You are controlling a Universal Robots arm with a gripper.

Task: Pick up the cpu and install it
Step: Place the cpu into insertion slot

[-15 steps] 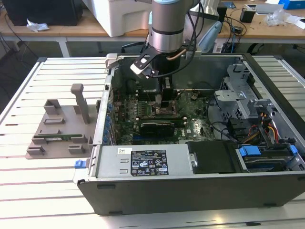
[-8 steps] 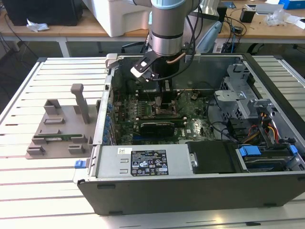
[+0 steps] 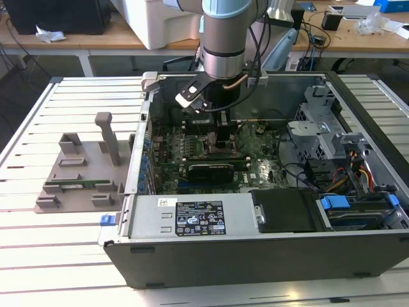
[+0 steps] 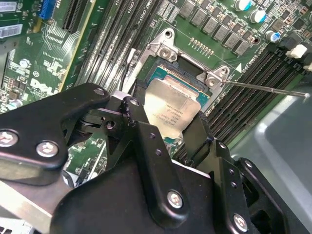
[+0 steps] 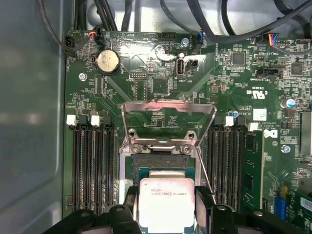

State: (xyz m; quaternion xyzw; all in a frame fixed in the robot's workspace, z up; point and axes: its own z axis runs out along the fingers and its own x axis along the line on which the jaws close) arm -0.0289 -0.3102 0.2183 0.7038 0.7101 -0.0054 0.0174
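The cpu (image 5: 166, 202) lies flat with its silvery top up, over the open socket near the middle of the motherboard (image 5: 146, 78). A thin green rim shows along its far edge in both wrist views (image 4: 173, 109). The gripper (image 5: 166, 217) is closed to the chip's width, with one black finger (image 5: 130, 207) against each of two opposite sides. Whether the chip is fully seated in the socket cannot be told.

Just beyond the chip, the socket frame (image 5: 163, 146) is bolted to the board. Its metal load plate (image 5: 168, 108) is swung up and back, leaving the socket uncovered. The thin release lever (image 4: 263, 87) sticks out from the frame's corner, off the board. Banks of black memory slots (image 5: 92, 165) run along both sides of the socket, and a green memory stick (image 5: 253, 161) stands in a slot toward one edge of the board. A round coin battery (image 5: 107, 61) sits near the board's far corner, below a tangle of cables (image 5: 204, 14).

In the exterior view, the arm (image 3: 223, 38) comes straight down into the open computer case (image 3: 255, 256). The gripper (image 3: 220, 128) is low over the board, well away from the case walls. A power supply (image 3: 192, 217) lines the case's near wall, and a drive cage (image 3: 319, 128) stands at the exterior view's right. A grey plastic tray (image 3: 77, 173) rests on the slatted table (image 3: 64, 256) outside the case, at the exterior view's left.
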